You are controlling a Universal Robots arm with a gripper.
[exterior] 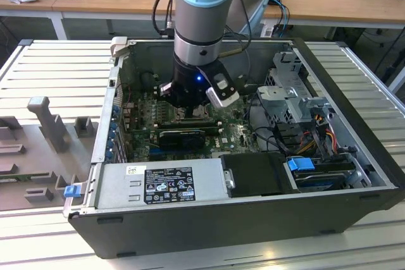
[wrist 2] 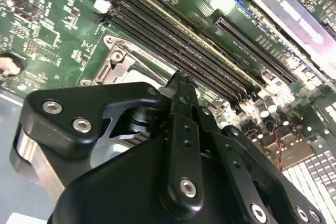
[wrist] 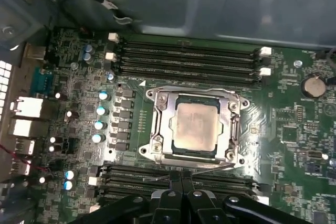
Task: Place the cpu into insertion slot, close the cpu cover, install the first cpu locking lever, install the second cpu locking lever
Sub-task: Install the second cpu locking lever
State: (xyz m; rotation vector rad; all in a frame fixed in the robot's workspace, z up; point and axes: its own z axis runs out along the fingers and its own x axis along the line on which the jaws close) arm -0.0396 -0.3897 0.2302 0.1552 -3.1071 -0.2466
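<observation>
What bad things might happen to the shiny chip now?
The claw sits low, right at the edge of the cpu cover, so a slip might scrape or bend that thin frame. The cpu lies in the insertion slot with its top bare, so a bump could mark it. The memory slots are close and might get knocked too.

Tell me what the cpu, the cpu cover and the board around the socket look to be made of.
cpu: dull silvery-beige metal top, by its matte sheen.
cpu cover: bare grey metal, likely steel, by its bright glints.
Circuit board: glossy green laminate, probably fibreglass, with soldered parts.
</observation>
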